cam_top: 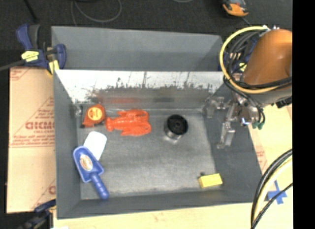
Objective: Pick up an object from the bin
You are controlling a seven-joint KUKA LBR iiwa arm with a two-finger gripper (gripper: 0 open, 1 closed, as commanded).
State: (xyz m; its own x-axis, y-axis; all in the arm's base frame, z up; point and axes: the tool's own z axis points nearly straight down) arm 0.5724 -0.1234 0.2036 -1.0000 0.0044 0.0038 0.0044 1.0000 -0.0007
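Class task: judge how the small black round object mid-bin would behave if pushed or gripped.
The black round object looks squat and rigid, so it probably slides rather than tips. Its curved side might slip in a grasp.

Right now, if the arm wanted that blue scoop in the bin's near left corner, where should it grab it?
Probably the handle of the blue scoop, coming straight down from above and closing across its width. It is the narrow part, lies flat, and seems to have bare floor on both sides, while the wide head sits right by a white thing.
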